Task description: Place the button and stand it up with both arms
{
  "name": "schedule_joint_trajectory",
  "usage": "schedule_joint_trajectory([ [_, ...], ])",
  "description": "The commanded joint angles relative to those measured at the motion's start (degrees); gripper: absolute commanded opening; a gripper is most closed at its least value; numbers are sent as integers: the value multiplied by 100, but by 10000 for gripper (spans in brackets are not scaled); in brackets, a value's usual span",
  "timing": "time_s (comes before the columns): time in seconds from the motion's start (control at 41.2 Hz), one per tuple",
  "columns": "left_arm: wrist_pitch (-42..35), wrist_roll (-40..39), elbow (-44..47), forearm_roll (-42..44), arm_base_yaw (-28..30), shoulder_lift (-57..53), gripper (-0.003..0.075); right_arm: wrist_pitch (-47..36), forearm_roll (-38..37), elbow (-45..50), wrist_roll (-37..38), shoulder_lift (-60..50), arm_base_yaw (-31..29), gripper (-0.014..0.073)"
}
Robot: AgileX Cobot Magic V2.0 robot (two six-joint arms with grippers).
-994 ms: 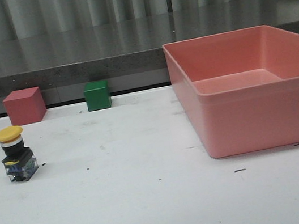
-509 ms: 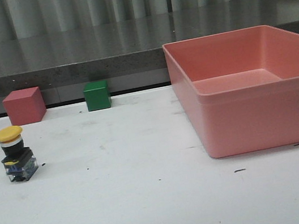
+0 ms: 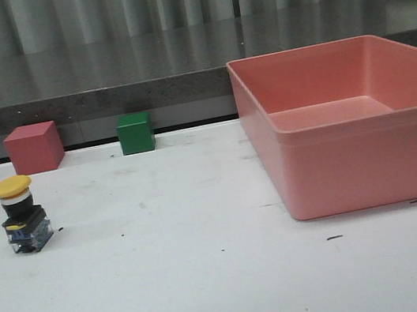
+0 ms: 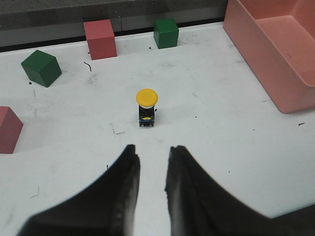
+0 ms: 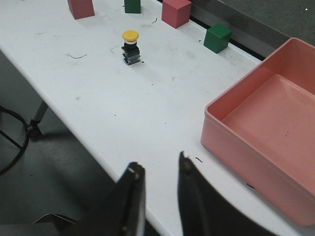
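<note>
The button (image 3: pixel 20 213) stands upright on the white table at the left, yellow cap up on its black-and-clear base. It also shows in the left wrist view (image 4: pixel 146 107) and the right wrist view (image 5: pixel 130 47). My left gripper (image 4: pixel 153 150) is open and empty, a short way back from the button with bare table between them. My right gripper (image 5: pixel 158 166) is open and empty, high over the table's near edge, far from the button. Neither gripper shows in the front view.
A large pink bin (image 3: pixel 364 126) fills the right side of the table. A pink cube (image 3: pixel 33 147) and a green cube (image 3: pixel 136 132) sit along the back edge. More cubes lie at the far left, green (image 4: pixel 41 68) and pink (image 4: pixel 9 129). The table's near edge drops off (image 5: pixel 74 132).
</note>
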Motion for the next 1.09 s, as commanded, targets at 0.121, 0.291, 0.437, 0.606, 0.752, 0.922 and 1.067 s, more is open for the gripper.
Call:
schedule_joint_trajectory([
  [0.121,-372,-48,-165,-19,-11,39,-20,-413,-62,-123,-65,34,-4,-64],
  [0.291,-372,-48,-165,-19,-11,39,-20,-413,-62,-123,-65,34,-4,-68],
  [0.437,-372,-48,-165,-19,-11,39,-20,-413,-62,-123,-65,34,-4,-68],
  [0.606,-577,-48,24,-19,3,-103,-20,-413,-62,-123,-65,34,-4,-68],
  [0.752,-1177,-48,657,-30,306,-567,-20,-413,-62,-123,-65,34,-4,-68],
  [0.922,-2473,-48,1969,3,805,-1515,-20,-413,-62,-123,-65,34,-4,-68],
  [1.067,-3918,-48,3272,3,920,-2321,-20,-413,-62,-123,-65,34,-4,-68],
])
